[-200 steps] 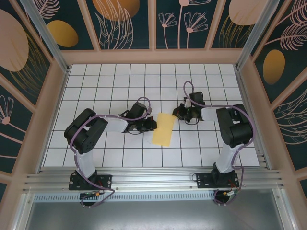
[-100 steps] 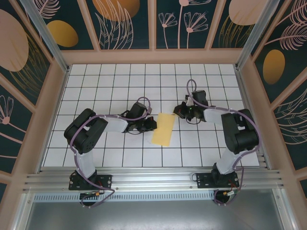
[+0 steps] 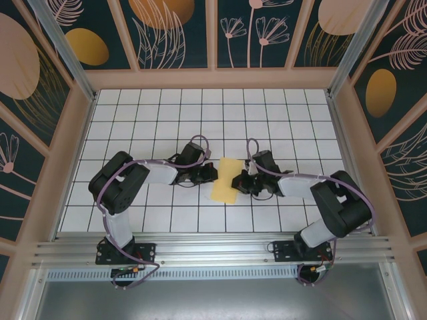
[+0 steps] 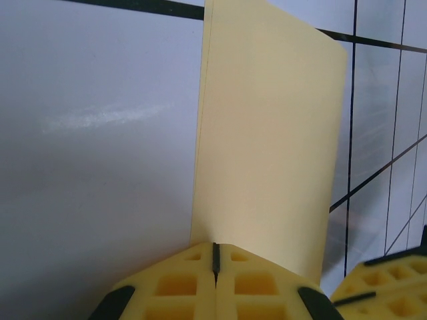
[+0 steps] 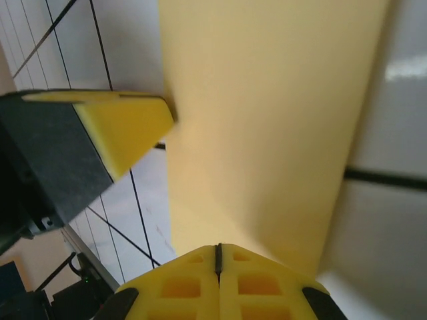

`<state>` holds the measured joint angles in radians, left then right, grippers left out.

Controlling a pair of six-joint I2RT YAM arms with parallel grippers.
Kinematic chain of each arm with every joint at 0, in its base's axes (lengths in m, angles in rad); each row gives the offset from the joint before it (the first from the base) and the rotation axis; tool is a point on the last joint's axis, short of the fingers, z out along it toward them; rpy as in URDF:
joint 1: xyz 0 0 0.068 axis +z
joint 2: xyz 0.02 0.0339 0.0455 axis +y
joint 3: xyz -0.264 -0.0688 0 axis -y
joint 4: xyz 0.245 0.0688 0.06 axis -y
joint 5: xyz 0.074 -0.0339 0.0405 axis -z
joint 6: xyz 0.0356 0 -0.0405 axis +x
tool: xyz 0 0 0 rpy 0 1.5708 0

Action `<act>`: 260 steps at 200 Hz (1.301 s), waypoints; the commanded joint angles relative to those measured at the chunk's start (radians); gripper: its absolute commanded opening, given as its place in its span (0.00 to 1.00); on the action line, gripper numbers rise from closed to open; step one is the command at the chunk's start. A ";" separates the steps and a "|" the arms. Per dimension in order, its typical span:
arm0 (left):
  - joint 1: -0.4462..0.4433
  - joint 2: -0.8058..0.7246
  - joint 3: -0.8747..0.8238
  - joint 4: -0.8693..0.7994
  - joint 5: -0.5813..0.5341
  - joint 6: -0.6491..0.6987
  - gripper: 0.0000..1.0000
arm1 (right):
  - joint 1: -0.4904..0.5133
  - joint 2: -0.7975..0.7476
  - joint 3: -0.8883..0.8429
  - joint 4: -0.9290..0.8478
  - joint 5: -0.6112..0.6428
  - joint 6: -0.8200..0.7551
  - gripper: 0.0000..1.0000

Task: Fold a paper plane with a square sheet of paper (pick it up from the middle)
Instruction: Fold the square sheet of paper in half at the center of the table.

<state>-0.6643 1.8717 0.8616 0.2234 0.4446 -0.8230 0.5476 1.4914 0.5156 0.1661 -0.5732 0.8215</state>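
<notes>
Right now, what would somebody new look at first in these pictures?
The bright yellow sheet of paper, a narrow strip lying in the middle of the white gridded table. The left gripper sits at its left edge and the right gripper at its right edge, both with yellow fingers shut tight.

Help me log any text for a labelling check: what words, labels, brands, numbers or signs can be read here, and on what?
None can be read. The folded yellow paper sheet is blank, the table carries only black grid lines, and the wall panels show painted plants, no lettering.
</notes>
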 commanded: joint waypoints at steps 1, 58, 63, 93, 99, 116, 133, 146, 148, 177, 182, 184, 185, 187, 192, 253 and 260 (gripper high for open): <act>-0.006 -0.004 -0.036 -0.117 -0.011 -0.005 0.00 | 0.040 -0.064 -0.074 0.095 -0.017 0.084 0.00; -0.007 0.004 -0.030 -0.115 -0.004 -0.004 0.00 | 0.091 -0.037 -0.086 -0.008 0.011 0.022 0.00; -0.006 0.002 -0.030 -0.115 -0.004 -0.004 0.00 | 0.093 -0.034 -0.077 -0.037 0.024 0.008 0.00; -0.005 -0.001 -0.026 -0.115 -0.001 -0.004 0.00 | 0.095 -0.014 -0.090 -0.037 0.001 -0.009 0.00; -0.005 -0.002 -0.026 -0.117 -0.001 -0.002 0.00 | 0.096 -0.011 -0.091 -0.038 -0.005 -0.013 0.00; -0.006 0.000 -0.028 -0.115 -0.003 -0.004 0.00 | 0.096 -0.014 -0.070 -0.098 0.034 -0.039 0.00; -0.007 -0.001 -0.026 -0.111 0.002 -0.008 0.00 | 0.095 -0.042 -0.028 -0.161 0.068 -0.058 0.00; -0.007 -0.007 -0.024 -0.111 0.001 -0.008 0.00 | 0.095 -0.079 0.000 -0.171 0.078 -0.055 0.01; -0.006 -0.009 -0.023 -0.111 0.002 -0.009 0.00 | 0.095 -0.085 0.005 -0.176 0.087 -0.055 0.02; -0.005 -0.048 -0.026 -0.104 0.005 -0.021 0.00 | 0.076 -0.135 0.083 -0.290 0.272 -0.059 0.18; -0.006 -0.057 -0.027 -0.101 0.007 -0.025 0.00 | 0.071 -0.132 0.094 -0.308 0.301 -0.056 0.19; -0.006 -0.061 -0.026 -0.100 0.008 -0.026 0.00 | 0.068 -0.130 0.097 -0.313 0.309 -0.055 0.19; -0.006 -0.062 -0.027 -0.099 0.008 -0.026 0.00 | 0.066 -0.129 0.098 -0.315 0.314 -0.055 0.20; -0.006 -0.067 -0.027 -0.098 0.010 -0.027 0.00 | 0.064 -0.126 0.101 -0.319 0.322 -0.055 0.20; -0.006 -0.078 -0.025 -0.094 0.013 -0.030 0.00 | 0.057 -0.120 0.106 -0.323 0.339 -0.050 0.22; -0.006 -0.152 -0.028 -0.091 0.001 -0.044 0.00 | 0.046 -0.018 0.133 -0.197 0.316 0.011 0.31; -0.007 -0.184 -0.033 -0.092 -0.015 -0.042 0.01 | 0.045 -0.023 0.130 -0.178 0.320 0.023 0.33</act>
<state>-0.6643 1.7405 0.8433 0.1524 0.4450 -0.8543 0.5945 1.4651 0.6315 -0.0746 -0.2722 0.8036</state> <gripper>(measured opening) 0.069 0.303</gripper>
